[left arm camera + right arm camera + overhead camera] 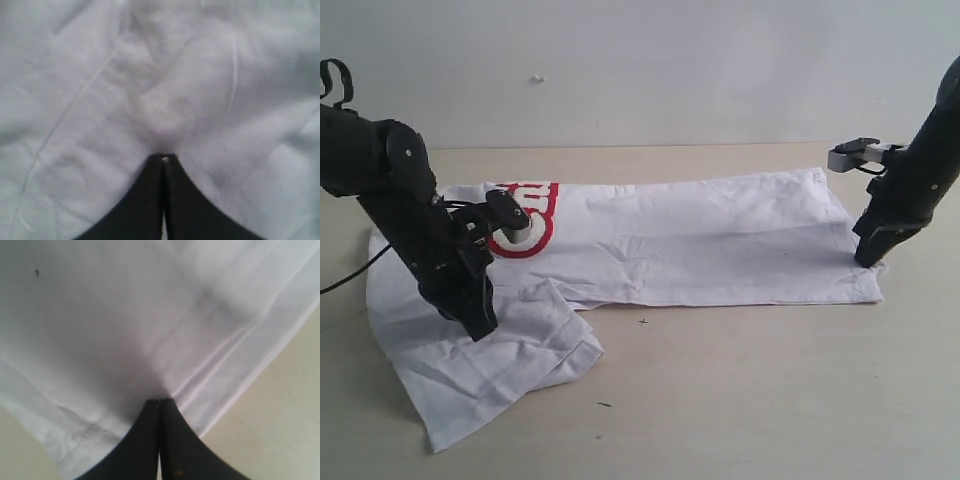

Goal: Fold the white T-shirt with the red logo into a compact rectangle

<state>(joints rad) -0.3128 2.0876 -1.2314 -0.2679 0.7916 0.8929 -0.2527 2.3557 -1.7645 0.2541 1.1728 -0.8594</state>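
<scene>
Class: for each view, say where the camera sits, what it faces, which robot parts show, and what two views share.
Exterior: off the arms, facing the white T-shirt on the table; both arms show.
Left wrist: on the arm, facing wrinkled cloth; shut left gripper shows.
Right wrist: facing the hem; shut right gripper shows.
Shared: both wrist views show pinched shirt fabric.

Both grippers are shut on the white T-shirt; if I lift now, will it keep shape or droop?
Likely floppy: the white T-shirt lies creased and flat, so it should sag between the left gripper and right gripper. Probably light: the cloth looks thin. The loose folded flap near the left gripper may swing or unfold.
</scene>
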